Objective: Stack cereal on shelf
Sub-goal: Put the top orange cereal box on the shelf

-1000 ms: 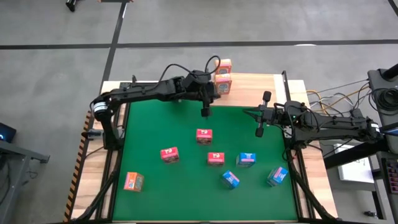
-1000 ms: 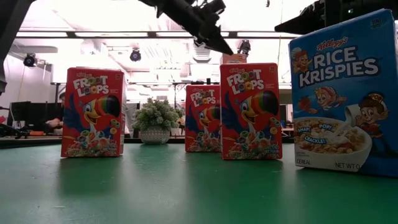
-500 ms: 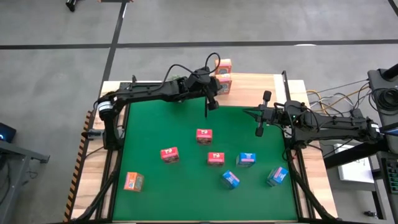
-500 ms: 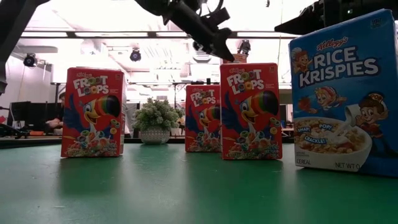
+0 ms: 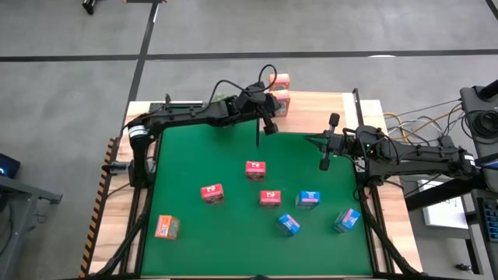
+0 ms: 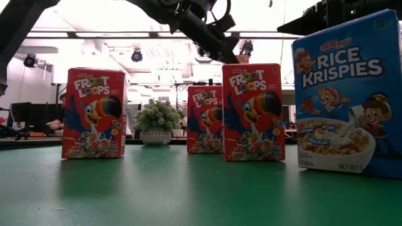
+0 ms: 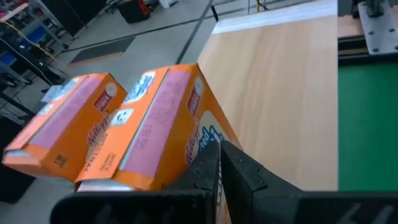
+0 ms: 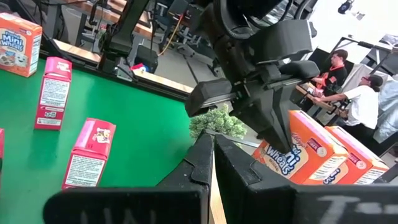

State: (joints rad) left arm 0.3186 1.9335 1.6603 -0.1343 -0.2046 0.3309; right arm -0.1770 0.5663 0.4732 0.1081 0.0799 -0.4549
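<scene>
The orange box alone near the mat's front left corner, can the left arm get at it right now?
Probably yes. The orange box stands alone on the mat, nothing above or beside it. The left gripper, shut and empty, is over by the shelf.

Small red-pink cardboard boxes and blue cardboard boxes crowd the large green mat's middle and right. Its far-left stretch lies open. Two orange cardboard boxes block the light wooden board at its left end.

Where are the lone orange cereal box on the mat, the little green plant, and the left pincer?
orange cereal box point(image 5: 166, 226), high view, its top face.
green plant point(image 6: 156, 117), low view, its leafy crown.
left pincer point(image 5: 268, 124), high view, shut fingertips beside the two orange boxes on the shelf.
</scene>
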